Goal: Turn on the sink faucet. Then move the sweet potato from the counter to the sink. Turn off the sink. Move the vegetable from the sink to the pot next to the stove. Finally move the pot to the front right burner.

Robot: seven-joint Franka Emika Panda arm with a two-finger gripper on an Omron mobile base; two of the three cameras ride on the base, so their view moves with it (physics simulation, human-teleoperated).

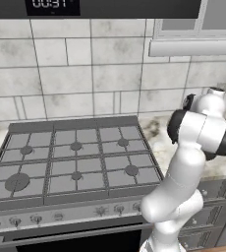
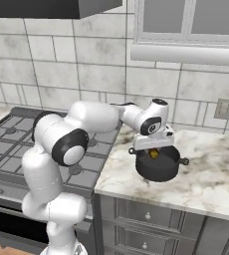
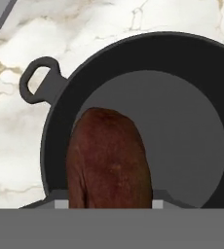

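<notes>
My gripper hangs just over the dark pot, shut on the reddish-brown sweet potato. In the hand view the sweet potato stands between my fingertips, above the left part of the pot's grey inside. The pot rests on the marble counter right of the stove. The front right burner is bare. The sink and the sink faucet are out of view.
The pot has a loop handle on each side. A row of knobs runs along the stove's front. Behind the counter is a tiled wall with an outlet. Drawers sit below the counter's edge.
</notes>
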